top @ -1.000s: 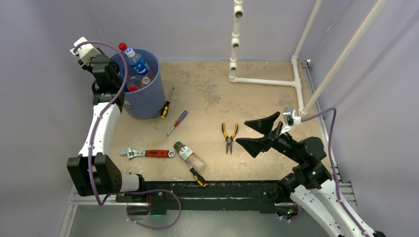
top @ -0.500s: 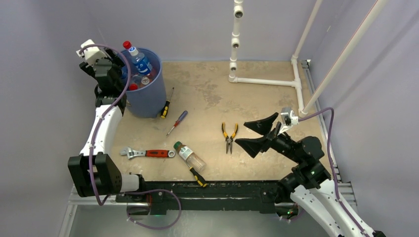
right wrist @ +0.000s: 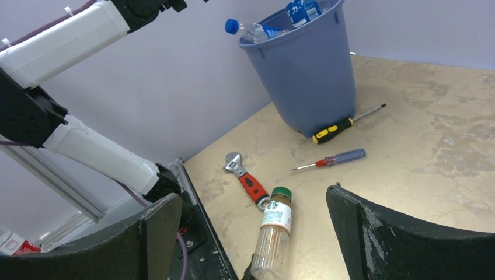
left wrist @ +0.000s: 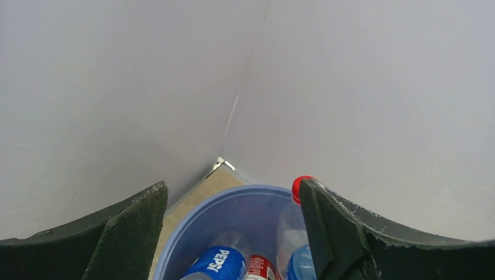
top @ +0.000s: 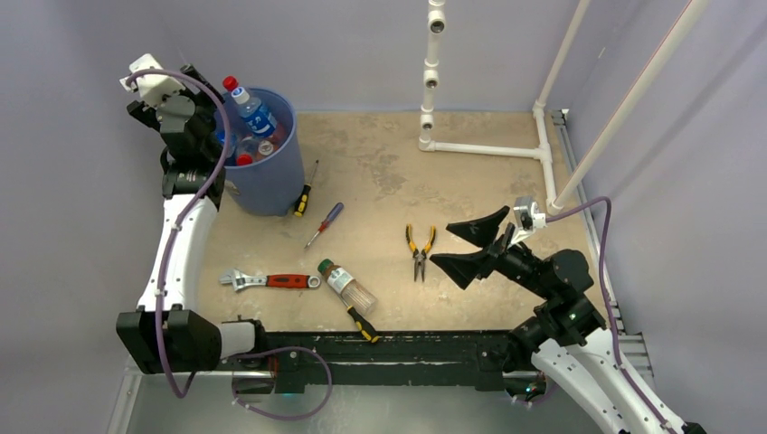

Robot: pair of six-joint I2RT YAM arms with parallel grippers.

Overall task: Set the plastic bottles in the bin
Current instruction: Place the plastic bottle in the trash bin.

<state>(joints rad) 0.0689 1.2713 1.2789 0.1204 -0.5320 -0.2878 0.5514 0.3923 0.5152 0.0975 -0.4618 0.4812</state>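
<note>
Left wrist view: left fingers (left wrist: pixel 131 233) spread wide, nothing gripped, and the blue bin (left wrist: pixel 233 210) sits just below between them, Pepsi bottle (left wrist: pixel 219 262) inside. Right fingers (right wrist: pixel 373 233) wide too, empty, with a green-capped bottle (right wrist: pixel 272 236) lying on the tabletop (right wrist: pixel 438 146) between them.
</note>
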